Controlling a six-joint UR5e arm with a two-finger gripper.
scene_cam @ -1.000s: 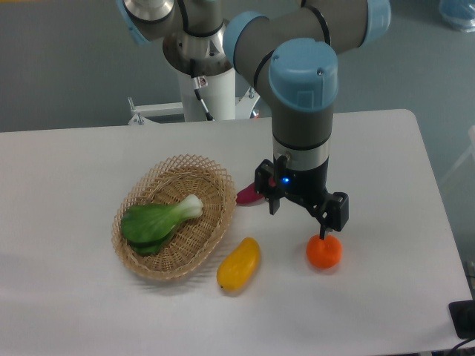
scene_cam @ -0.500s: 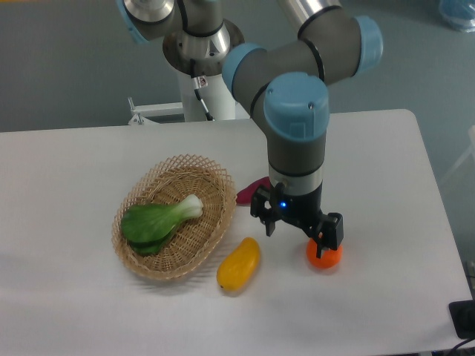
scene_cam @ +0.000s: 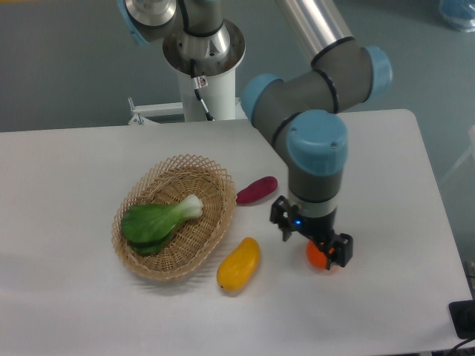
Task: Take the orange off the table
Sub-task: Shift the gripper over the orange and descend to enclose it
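The orange (scene_cam: 318, 258) rests on the white table (scene_cam: 386, 163) at the right front, partly hidden behind my gripper (scene_cam: 315, 245). About half of it shows beside and below the black fingers. The gripper points straight down, still well above the table and the fruit. The jaws stand as wide apart as in the earlier frames, so the gripper is open above the orange.
An oval wicker basket (scene_cam: 128, 247) holding a green bok choy (scene_cam: 154, 222) sits at the left. A yellow mango-like fruit (scene_cam: 239, 264) lies just left of the gripper. A purple sweet potato (scene_cam: 257, 190) lies behind it. The arm's base (scene_cam: 202, 52) stands at the back.
The gripper has come down toward the orange but is still well above it, and it has shifted slightly right and toward the front. The orange has stayed in place.
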